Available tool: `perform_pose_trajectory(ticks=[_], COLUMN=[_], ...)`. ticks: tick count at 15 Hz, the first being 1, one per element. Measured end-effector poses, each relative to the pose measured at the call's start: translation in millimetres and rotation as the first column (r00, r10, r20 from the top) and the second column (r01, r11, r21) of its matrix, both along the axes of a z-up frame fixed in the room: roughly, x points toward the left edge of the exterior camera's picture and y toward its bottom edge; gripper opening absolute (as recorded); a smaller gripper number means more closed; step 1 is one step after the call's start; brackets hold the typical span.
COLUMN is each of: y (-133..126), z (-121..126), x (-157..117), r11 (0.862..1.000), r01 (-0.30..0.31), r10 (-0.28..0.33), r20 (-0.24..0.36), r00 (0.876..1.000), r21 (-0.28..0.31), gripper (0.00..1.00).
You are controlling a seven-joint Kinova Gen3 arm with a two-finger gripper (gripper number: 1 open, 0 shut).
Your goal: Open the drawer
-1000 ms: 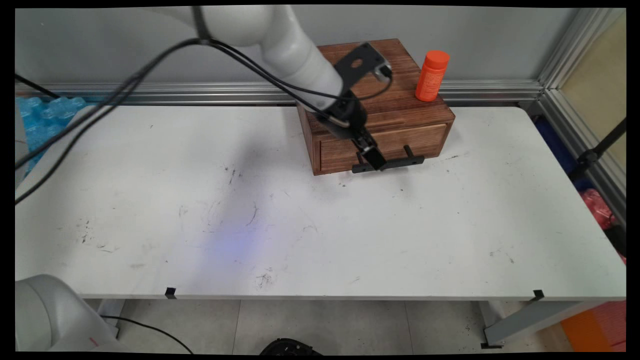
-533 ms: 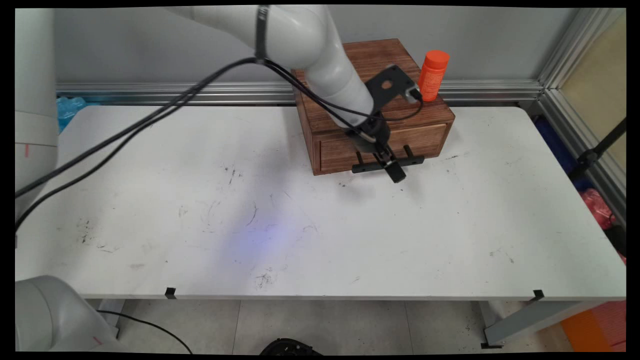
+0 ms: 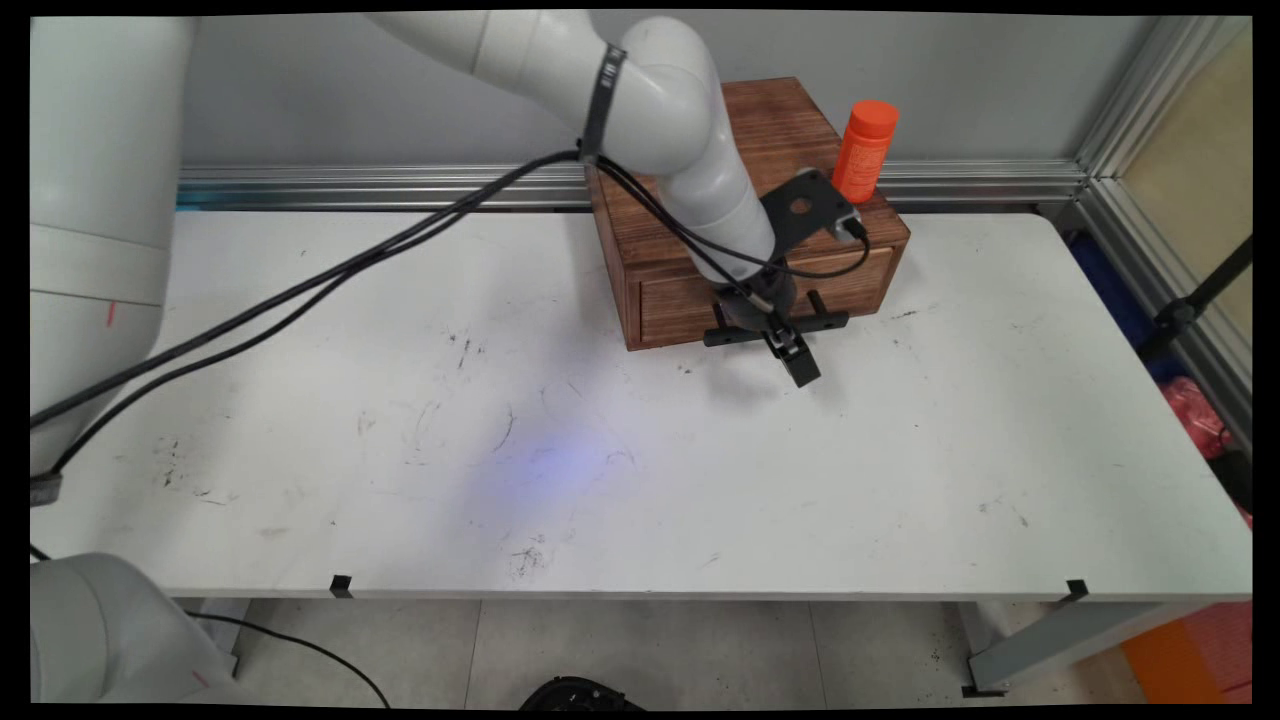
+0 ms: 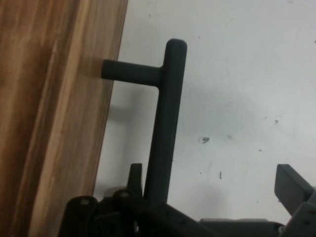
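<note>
I see the black drawer handle [image 4: 165, 118] standing off the closed drawer front [image 3: 770, 285] of the wooden box [image 3: 760, 130] at the table's [image 3: 640, 480] far side. My gripper [image 3: 790, 350] is lowered over the handle bar, fingers spread wide: one finger [image 4: 134, 177] sits in the gap between bar and drawer front, the other finger [image 4: 291, 185] well out over bare table. The bar therefore lies between them, ungripped, close to the inner finger. An orange bottle [image 3: 865, 150] stands upright on the box top's right rear corner, apart from the arm.
</note>
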State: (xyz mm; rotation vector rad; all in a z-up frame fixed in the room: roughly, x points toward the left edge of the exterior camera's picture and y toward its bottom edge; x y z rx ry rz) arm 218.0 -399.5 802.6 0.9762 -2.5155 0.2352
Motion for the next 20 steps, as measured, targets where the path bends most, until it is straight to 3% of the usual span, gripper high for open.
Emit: perform_pose_trajectory(ticks=[10, 20], y=[-0.8, 30.2], z=[-21.8, -27.8], x=[-23.2, -46.1], r11=[0.999, 0.997], r01=[0.005, 0.045], r10=[-0.006, -0.048], r20=[0.038, 0.041], r00=[0.999, 0.998], r21=[0.031, 0.066], gripper=[1.0, 1.0])
